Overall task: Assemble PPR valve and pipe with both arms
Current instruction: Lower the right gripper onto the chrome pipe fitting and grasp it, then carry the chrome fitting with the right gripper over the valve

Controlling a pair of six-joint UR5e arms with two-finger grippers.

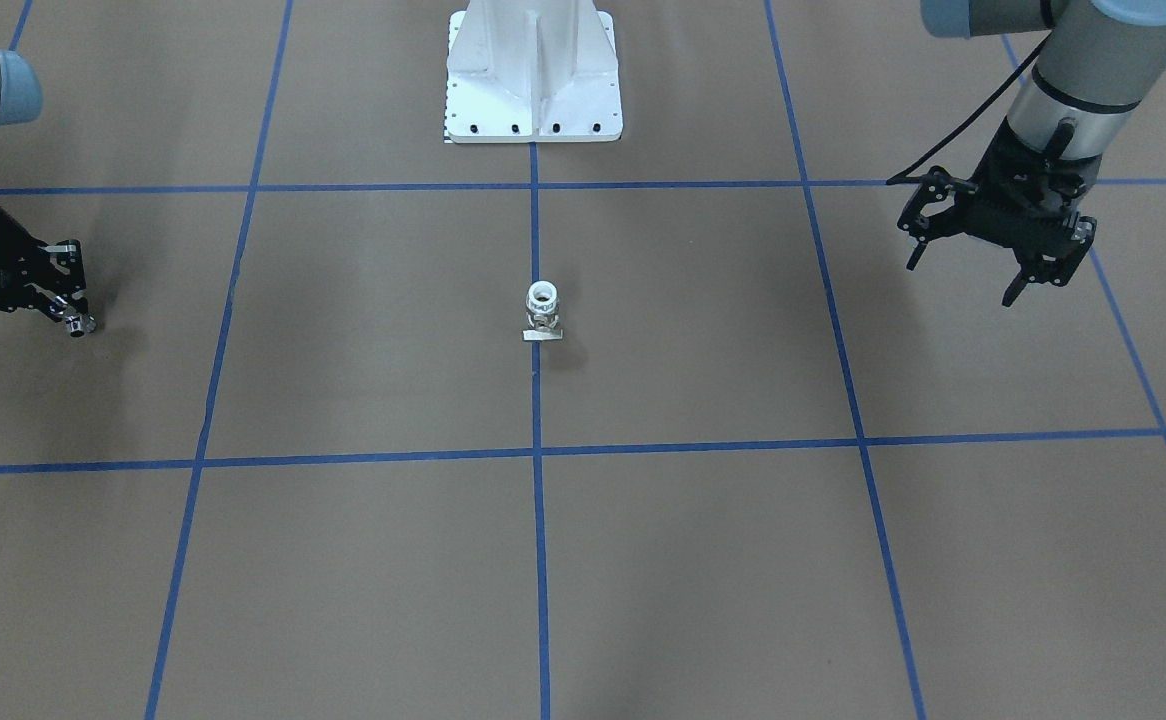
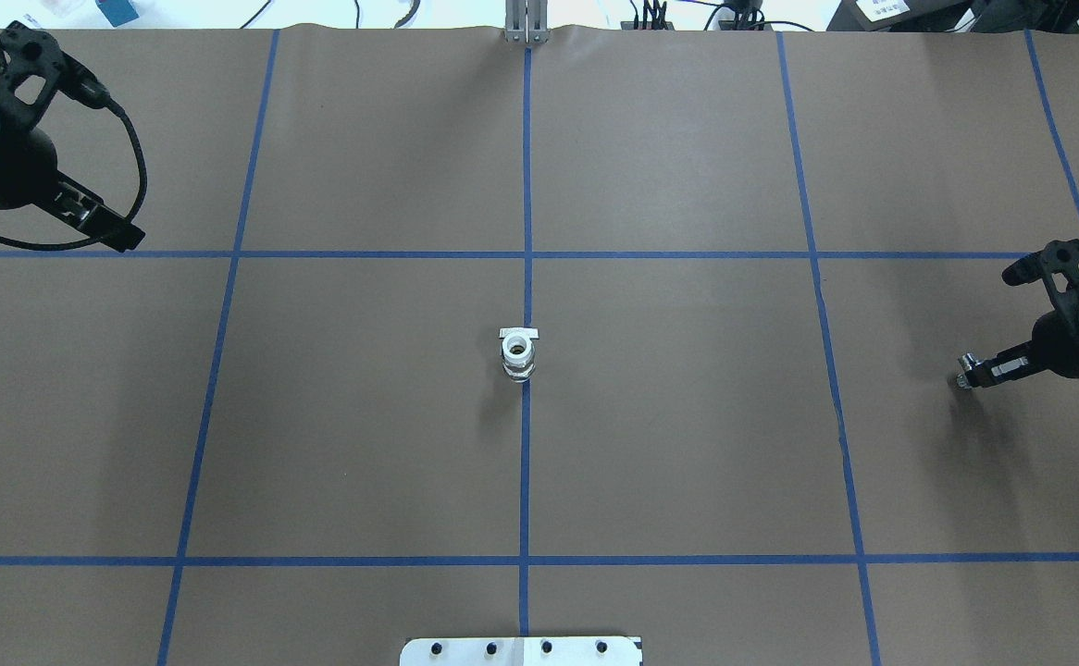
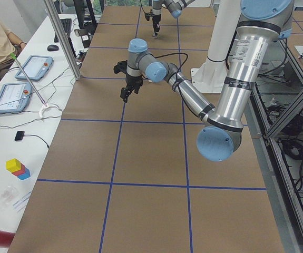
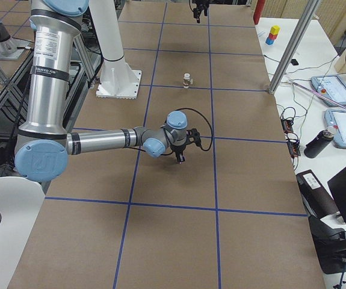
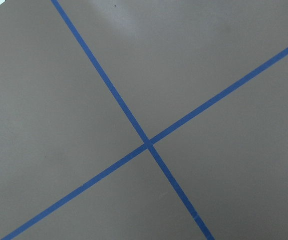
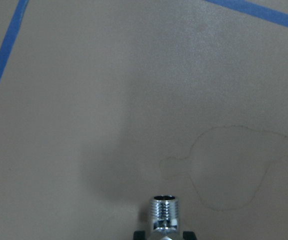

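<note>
The PPR valve (image 1: 543,311) stands alone on the table's centre line, white ring end up and flat tab on the paper; it also shows in the overhead view (image 2: 518,355) and in the exterior right view (image 4: 186,79). My right gripper (image 1: 71,318) is shut on the small chrome pipe fitting (image 1: 78,324) and holds it low over the table, far to the valve's side; the overhead view shows the gripper (image 2: 973,376) too. The right wrist view shows the pipe's threaded end (image 6: 164,212) pointing forward. My left gripper (image 1: 963,275) is open and empty, raised above the table on the other side.
The white robot pedestal (image 1: 533,75) stands behind the valve. Blue tape lines (image 5: 146,144) divide the brown paper table into squares. Operators' tablets and cables lie on a side bench (image 3: 30,68) beyond the far edge.
</note>
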